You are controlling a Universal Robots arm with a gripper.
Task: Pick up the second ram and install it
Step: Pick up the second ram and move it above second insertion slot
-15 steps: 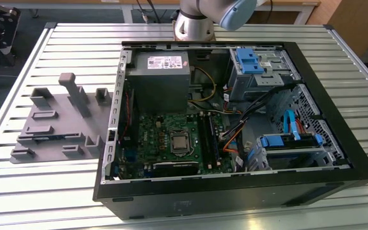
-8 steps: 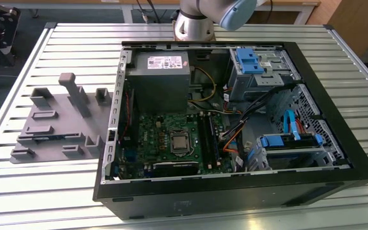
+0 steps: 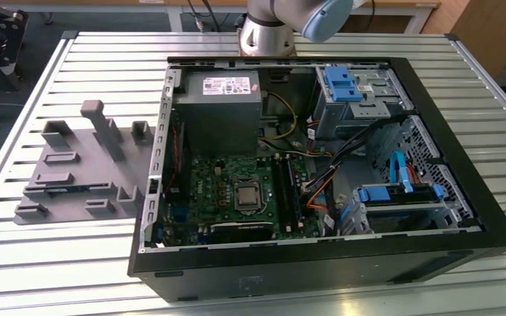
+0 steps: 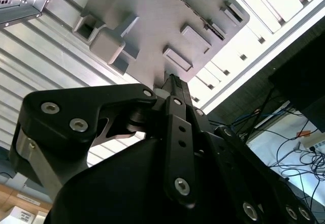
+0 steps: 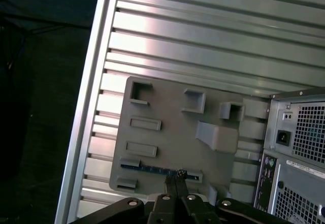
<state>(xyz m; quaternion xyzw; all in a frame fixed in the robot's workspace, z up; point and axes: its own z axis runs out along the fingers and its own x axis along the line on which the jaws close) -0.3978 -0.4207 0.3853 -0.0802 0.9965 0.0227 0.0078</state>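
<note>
No legible txt; PSU label too small to read

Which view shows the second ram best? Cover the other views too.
The first wrist view: the second ram lies as a long dark strip in the grey holder, seen nearly whole from above. The exterior view shows it as a thin sliver. In the second wrist view I cannot tell it on the holder.

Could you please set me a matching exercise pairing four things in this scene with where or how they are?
1 second ram
2 gripper
3 processor
4 power supply

a middle of the motherboard
b slotted in the grey holder
c shut, aimed at the holder
d grey box in the case corner

Pairs: 1-b, 2-c, 3-a, 4-d
</note>
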